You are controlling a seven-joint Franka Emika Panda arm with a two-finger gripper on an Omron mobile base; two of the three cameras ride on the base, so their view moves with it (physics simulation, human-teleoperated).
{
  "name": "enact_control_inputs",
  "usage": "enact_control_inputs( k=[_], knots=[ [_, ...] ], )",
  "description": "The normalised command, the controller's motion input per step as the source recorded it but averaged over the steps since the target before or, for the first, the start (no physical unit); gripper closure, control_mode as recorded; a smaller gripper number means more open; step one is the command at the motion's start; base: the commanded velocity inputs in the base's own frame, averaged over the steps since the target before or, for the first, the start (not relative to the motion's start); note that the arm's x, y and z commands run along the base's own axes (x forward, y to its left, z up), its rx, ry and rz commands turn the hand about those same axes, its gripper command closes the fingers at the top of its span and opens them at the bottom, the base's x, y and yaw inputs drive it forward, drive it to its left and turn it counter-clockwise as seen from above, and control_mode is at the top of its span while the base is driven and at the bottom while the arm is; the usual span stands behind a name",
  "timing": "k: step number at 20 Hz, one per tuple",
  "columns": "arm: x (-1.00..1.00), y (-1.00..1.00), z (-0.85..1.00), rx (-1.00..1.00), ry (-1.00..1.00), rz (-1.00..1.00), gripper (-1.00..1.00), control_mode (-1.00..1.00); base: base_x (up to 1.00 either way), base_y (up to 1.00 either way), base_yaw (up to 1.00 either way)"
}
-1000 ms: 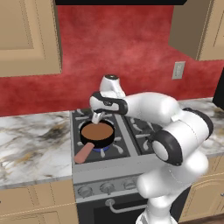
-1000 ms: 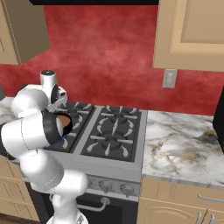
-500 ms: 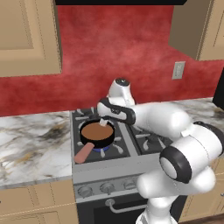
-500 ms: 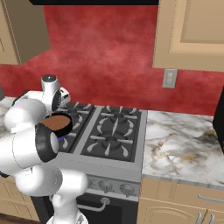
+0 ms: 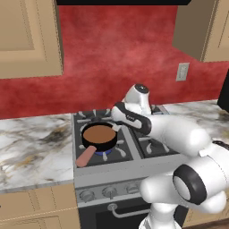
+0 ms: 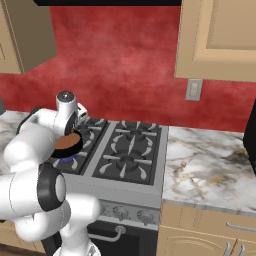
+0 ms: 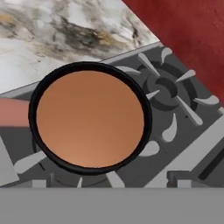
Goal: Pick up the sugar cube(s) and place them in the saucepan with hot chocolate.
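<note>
The saucepan with hot chocolate (image 5: 99, 134) stands on the stove's front left burner, a small black pan of brown liquid with its salmon-pink handle (image 5: 85, 156) pointing to the front left. The hand view looks straight down into the saucepan (image 7: 89, 120), whose handle (image 7: 13, 113) runs off at the left. My gripper (image 5: 117, 127) hovers at the pan's right rim, open, with nothing seen between its fingers. My own arm partly covers the saucepan (image 6: 68, 143) in the right base view. The sugar cubes are out of view.
The grey gas stove (image 6: 131, 152) has black grates and a row of knobs (image 5: 107, 192) on its front. Marble counter runs to the left (image 5: 31, 147) and to the right (image 6: 210, 167). Behind is a red wall with an outlet (image 5: 182, 71), and wooden cabinets (image 5: 27, 36) hang above.
The hand has drifted from over the pan's back toward its right rim. The elbow has swung out to the right and forward. The pan has not moved.
</note>
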Motion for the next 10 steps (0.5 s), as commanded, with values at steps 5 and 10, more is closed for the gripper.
enact_control_inputs(
  k=[5,10],
  knots=[
    [-0.01,-0.40,0.18,0.08,0.00,-0.01,-1.00,-1.00,0.00,0.00,0.00],
    [-0.11,-0.64,0.38,0.00,0.00,-0.14,-1.00,-1.00,0.00,0.00,0.00]
  ],
)
